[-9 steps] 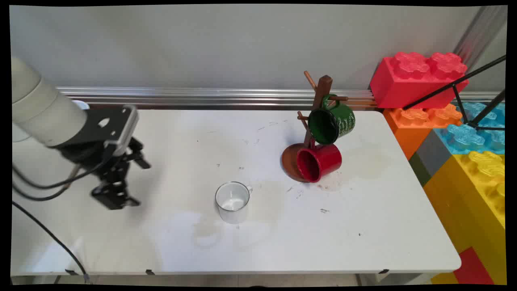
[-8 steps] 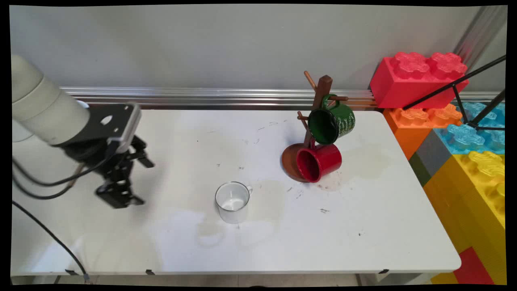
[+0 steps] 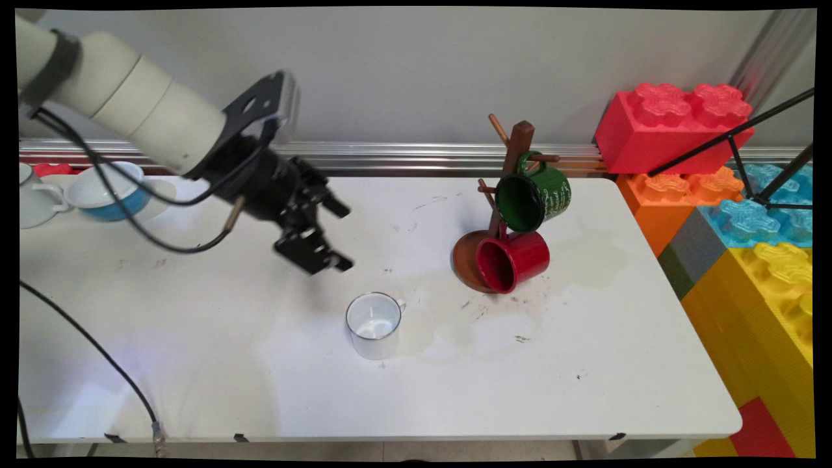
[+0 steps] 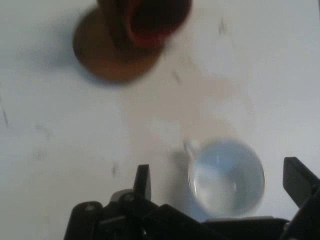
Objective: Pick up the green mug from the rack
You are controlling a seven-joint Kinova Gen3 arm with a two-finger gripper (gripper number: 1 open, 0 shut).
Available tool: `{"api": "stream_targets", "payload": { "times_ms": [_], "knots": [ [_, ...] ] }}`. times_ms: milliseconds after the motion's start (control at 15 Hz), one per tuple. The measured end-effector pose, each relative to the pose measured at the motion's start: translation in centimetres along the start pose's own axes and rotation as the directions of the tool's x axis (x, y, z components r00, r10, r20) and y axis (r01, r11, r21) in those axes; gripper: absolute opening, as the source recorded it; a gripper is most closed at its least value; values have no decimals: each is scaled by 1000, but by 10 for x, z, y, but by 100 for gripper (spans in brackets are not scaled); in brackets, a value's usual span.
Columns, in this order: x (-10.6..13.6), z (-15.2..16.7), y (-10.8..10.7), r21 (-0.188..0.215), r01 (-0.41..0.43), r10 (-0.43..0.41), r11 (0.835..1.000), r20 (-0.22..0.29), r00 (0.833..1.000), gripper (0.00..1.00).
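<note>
My gripper [image 3: 343, 237] hangs open above the table, up and to the left of a white enamel mug [image 3: 375, 323] that stands upright with its handle to the right. In the hand view the white mug [image 4: 227, 177] shows between the two fingertips [image 4: 142, 179] of the gripper [image 4: 220, 182], and nothing is held. Farther right stands a wooden mug tree [image 3: 517, 153] on a round brown base [image 3: 465, 260]. A green mug [image 3: 534, 193] hangs on it and a red mug [image 3: 513, 259] hangs lower. The red mug [image 4: 150, 22] and the base [image 4: 107, 55] appear blurred at the top of the hand view.
A white cup [image 3: 32, 201] and a blue-and-white bowl [image 3: 107, 192] stand at the table's back left. Big toy bricks [image 3: 673, 123] are stacked past the right edge, with black tripod legs [image 3: 734, 140] in front. A black cable [image 3: 97, 357] hangs over the table's left front.
The arm has swung up and to the right from the table's left side, bringing the gripper close to the white mug. The fingers stay open. The mugs have not moved.
</note>
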Motion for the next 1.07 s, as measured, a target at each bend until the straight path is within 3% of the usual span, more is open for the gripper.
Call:
{"api": "stream_targets", "payload": {
  "times_ms": [333,600,1067],
  "knots": [
    [28,13,-8,6,85,-84,996,-99,992,100],
    [49,27,0,0,172,-171,985,-123,978,100],
    [108,53,35,-2,364,-360,931,-149,921,100]
  ]
}}
